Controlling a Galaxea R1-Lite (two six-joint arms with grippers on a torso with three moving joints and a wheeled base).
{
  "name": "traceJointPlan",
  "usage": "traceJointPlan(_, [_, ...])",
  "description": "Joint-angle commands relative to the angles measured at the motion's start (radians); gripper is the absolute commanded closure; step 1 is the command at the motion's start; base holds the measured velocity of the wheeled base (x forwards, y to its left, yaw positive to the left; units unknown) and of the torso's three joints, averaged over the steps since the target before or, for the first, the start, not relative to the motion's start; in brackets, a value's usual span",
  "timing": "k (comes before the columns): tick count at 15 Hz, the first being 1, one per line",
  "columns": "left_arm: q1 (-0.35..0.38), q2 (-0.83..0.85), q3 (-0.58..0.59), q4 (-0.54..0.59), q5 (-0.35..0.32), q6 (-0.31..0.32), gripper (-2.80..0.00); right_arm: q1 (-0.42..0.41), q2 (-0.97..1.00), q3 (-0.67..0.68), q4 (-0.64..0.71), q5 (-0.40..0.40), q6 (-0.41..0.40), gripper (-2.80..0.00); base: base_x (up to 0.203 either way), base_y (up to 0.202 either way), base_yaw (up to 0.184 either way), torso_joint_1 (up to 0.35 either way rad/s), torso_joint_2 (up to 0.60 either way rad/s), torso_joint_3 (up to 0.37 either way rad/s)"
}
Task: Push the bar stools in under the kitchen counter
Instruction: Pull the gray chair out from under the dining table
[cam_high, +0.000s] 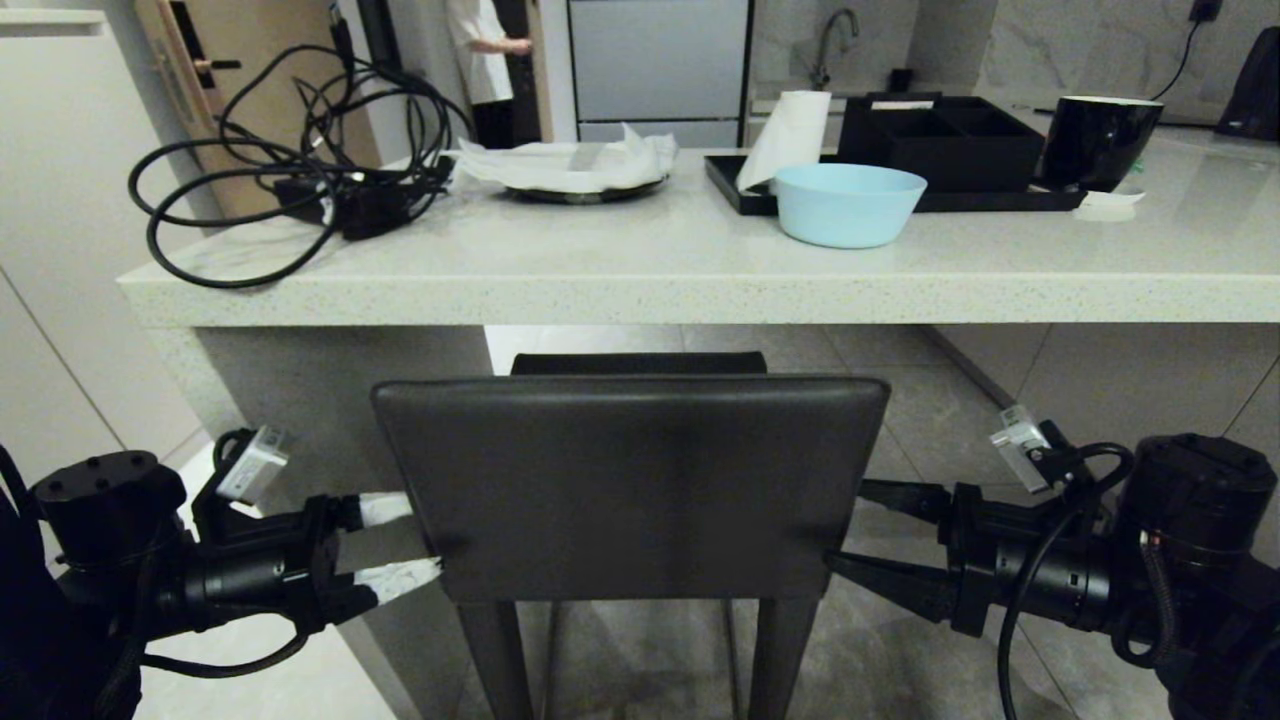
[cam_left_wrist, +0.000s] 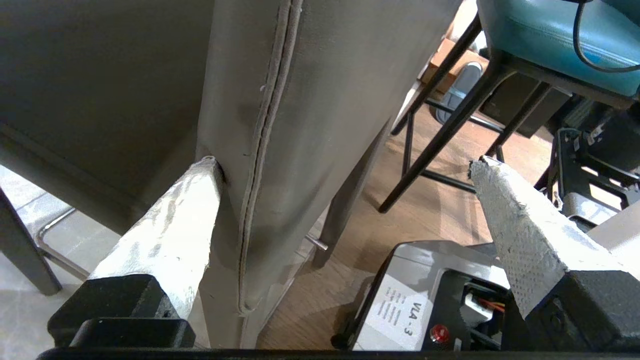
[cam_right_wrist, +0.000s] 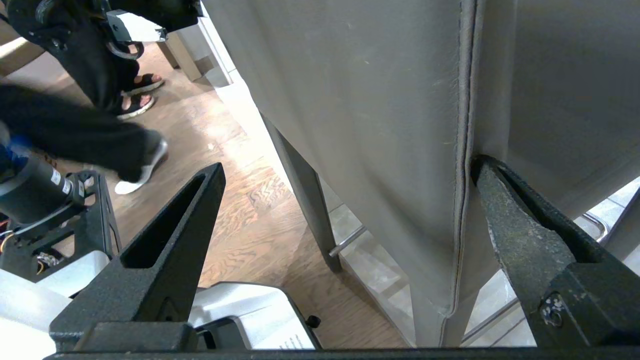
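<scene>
While the grey stool (cam_high: 630, 485) stands before the kitchen counter (cam_high: 700, 285), left gripper (cam_high: 398, 545) and right gripper (cam_high: 868, 535) flank its backrest edges, jaws spread wide, gripping nothing.

"Is it bright?"
"The head view is dim and grey. The counter (cam_high: 640, 270) shines softly, with dark shade under it."
"And the wrist views?"
"Brighter and warmer. The walking legs (cam_right_wrist: 75, 135) at ten o'clock look blurry."
</scene>
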Motion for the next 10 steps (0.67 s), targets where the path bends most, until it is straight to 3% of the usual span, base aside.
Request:
traceJointPlan(1, [-0.005, -0.006, -0.003, -0.011, -0.015, 0.001, -2.80, 0.003, 0.002, -0.004, -0.007, 0.010, 0.002, -2.80, 0.000, 0.000, 0.000, 0.000, 0.00, 0.000])
traceJointPlan(10, [-0.035, -0.011, 0.011, -0.011, -0.002, 0.007, -2.80, 0.017, 0.057, -0.053, -0.041, 0.008, 0.018, -2.80, 0.000, 0.000, 0.000, 0.000, 0.00, 0.000])
